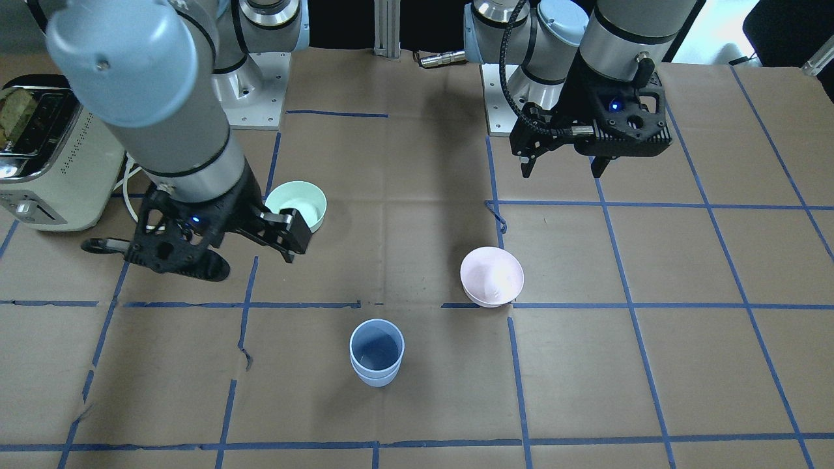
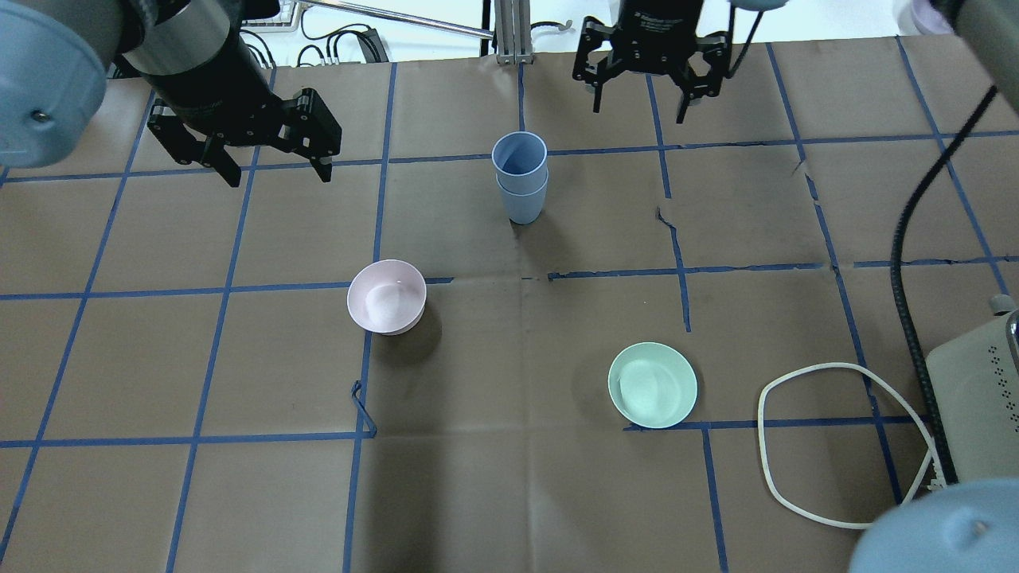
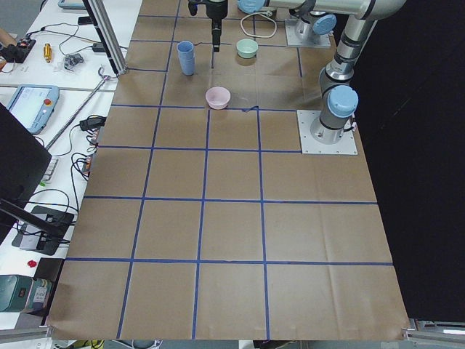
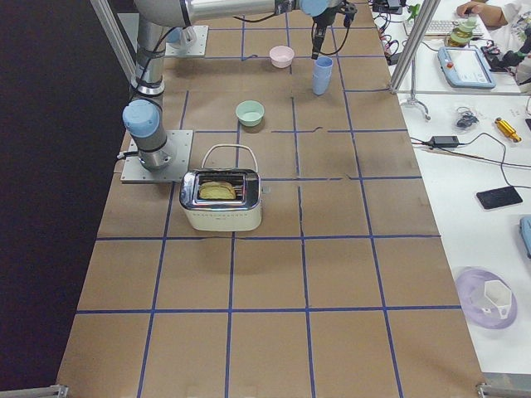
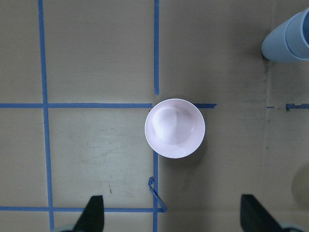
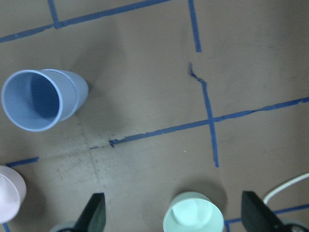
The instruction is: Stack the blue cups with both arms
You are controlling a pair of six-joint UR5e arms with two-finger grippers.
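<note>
Left gripper (image 2: 279,177) hangs high over the tabletop (image 2: 509,493), jaws spread wide with nothing between them. Its wrist view looks straight down on the pink bowl (image 5: 175,128), and the fingertips (image 5: 94,215) stand far apart at the lower edge of that view. Right gripper (image 2: 639,111) is likewise spread and empty. It is raised above the area near the mint-green bowl (image 2: 653,384), and its wrist camera takes in that bowl, an edge of the pink bowl and the cups together.

The 2 blue cups (image 2: 521,179) stand on the side of the tabletop away from the robot's base. In the overhead view they lie between the 2 grippers, well apart from either bowl and touched by neither gripper. The upper cup (image 1: 376,342) sits nested inside the lower cup (image 1: 376,376), so only a band of the lower wall and its base show beneath the upper rim.

The pair stands upright: open mouths up, narrow bases down, with 1 shared long axis running vertically. The rims look level and the stack shows no obvious lean. The slant in the right wrist view is probably only camera angle.

With the cups already nested, the stacking looks finished. My guess is that the raised, open grippers are kept clear so that no finger brushes the light stack. The taper likely wedges the upper cup in place, so the stack needs no support.
</note>
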